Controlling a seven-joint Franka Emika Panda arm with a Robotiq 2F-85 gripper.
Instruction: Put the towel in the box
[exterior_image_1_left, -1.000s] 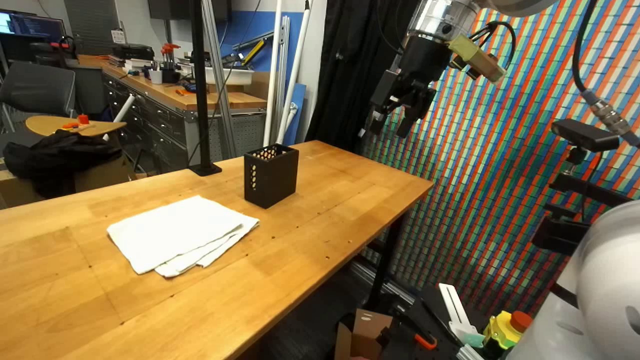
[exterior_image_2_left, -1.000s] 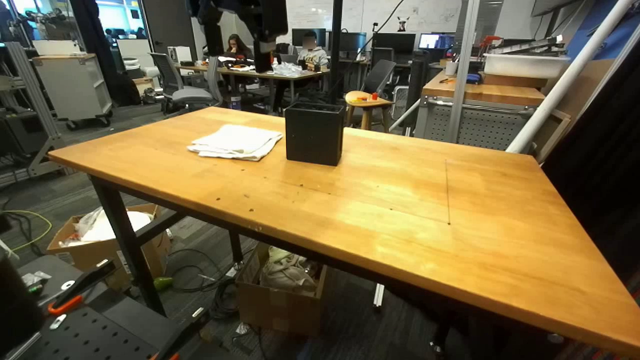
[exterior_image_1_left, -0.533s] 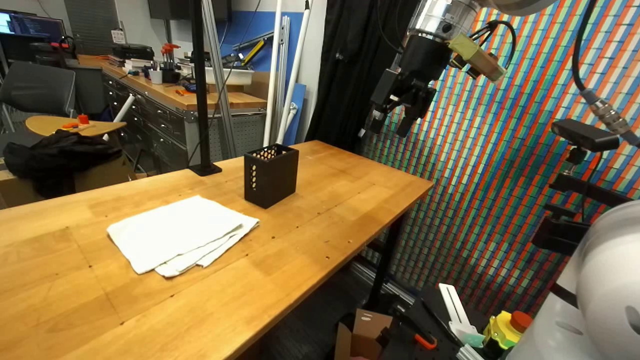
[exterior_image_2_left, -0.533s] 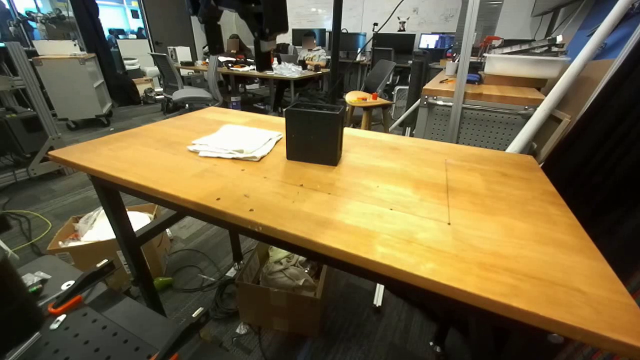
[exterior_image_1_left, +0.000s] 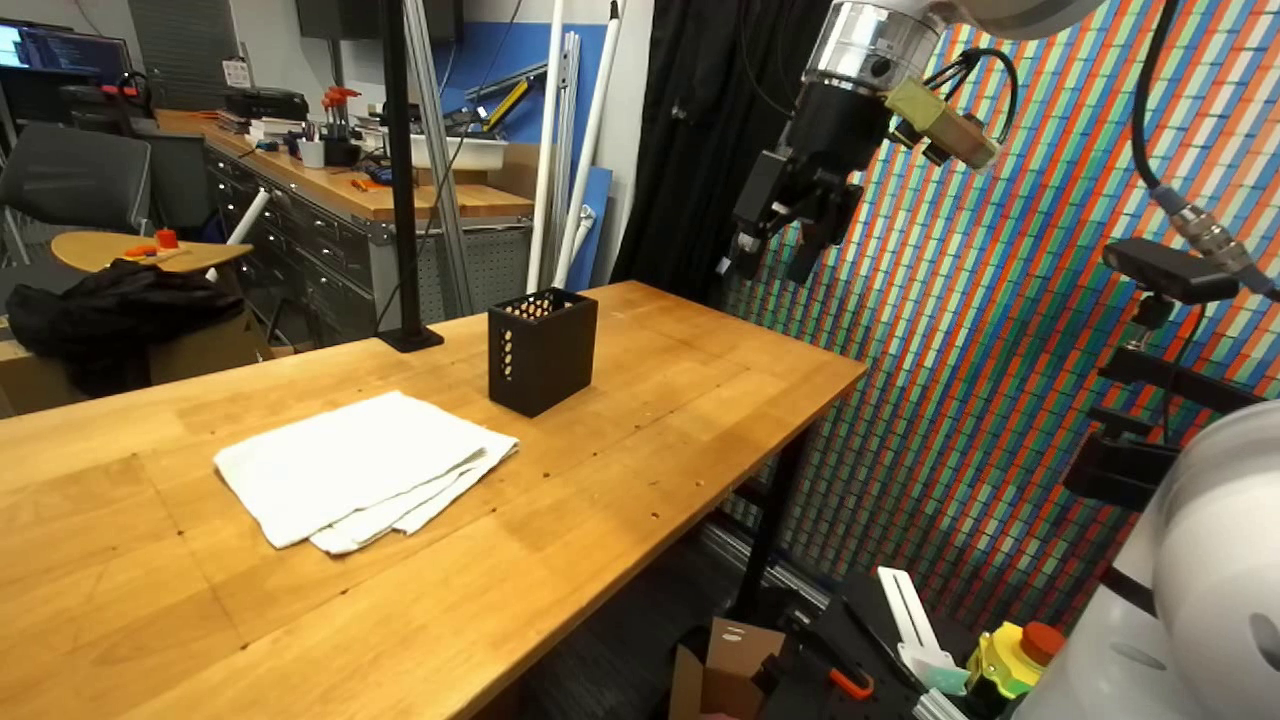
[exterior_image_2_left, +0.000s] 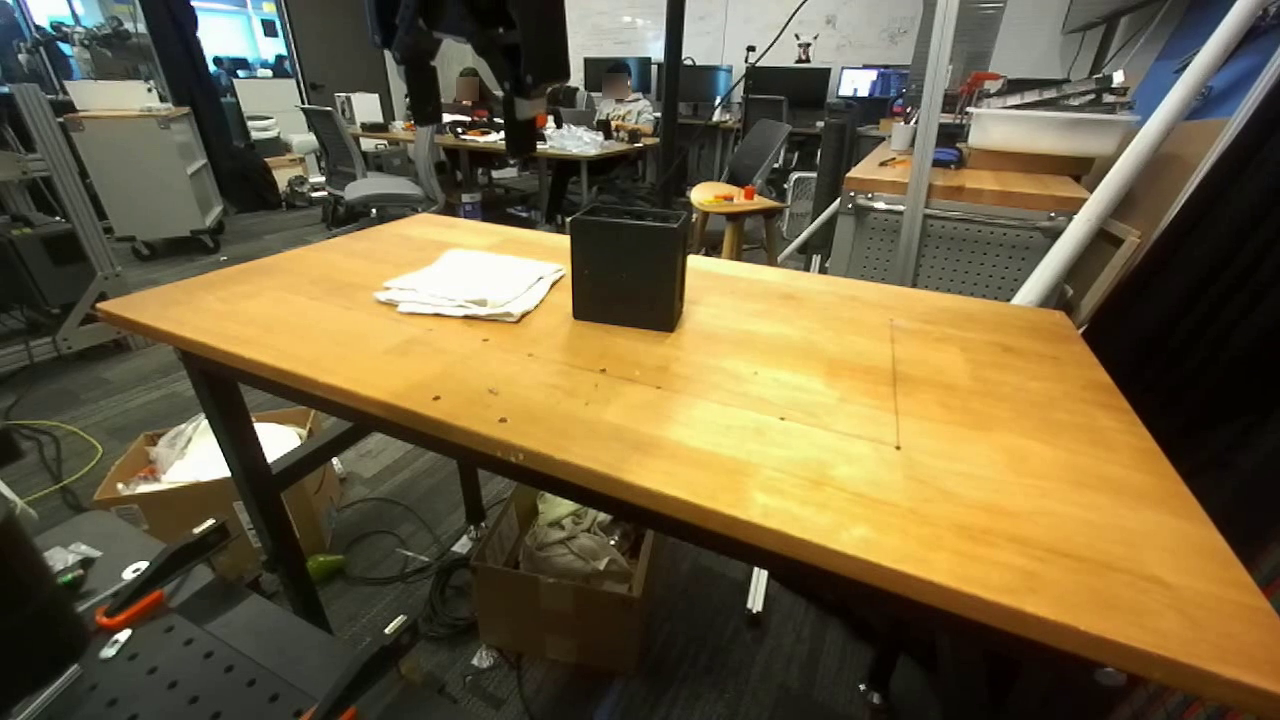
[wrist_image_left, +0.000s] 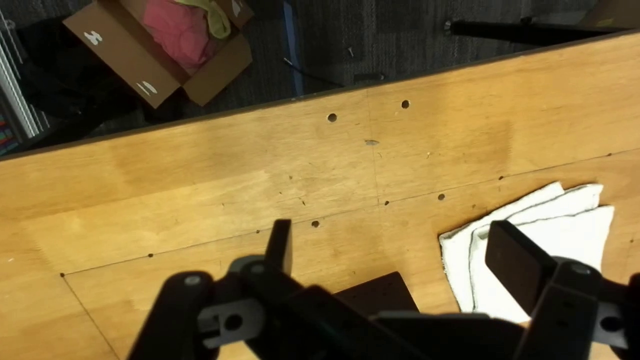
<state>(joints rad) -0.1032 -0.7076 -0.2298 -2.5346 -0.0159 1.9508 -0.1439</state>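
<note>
While, in an exterior view, the towel (exterior_image_1_left: 350, 470) lies folded toward the far edge of the table (exterior_image_1_left: 580, 490), the box (exterior_image_1_left: 545, 358) stands upright to its right, near but not touching. Farther right and high up, the gripper (exterior_image_1_left: 771, 266) has just dipped slightly, jaws wide apart, holding nothing. Towel and box have not shifted, so the approach is probably only beginning.
</note>
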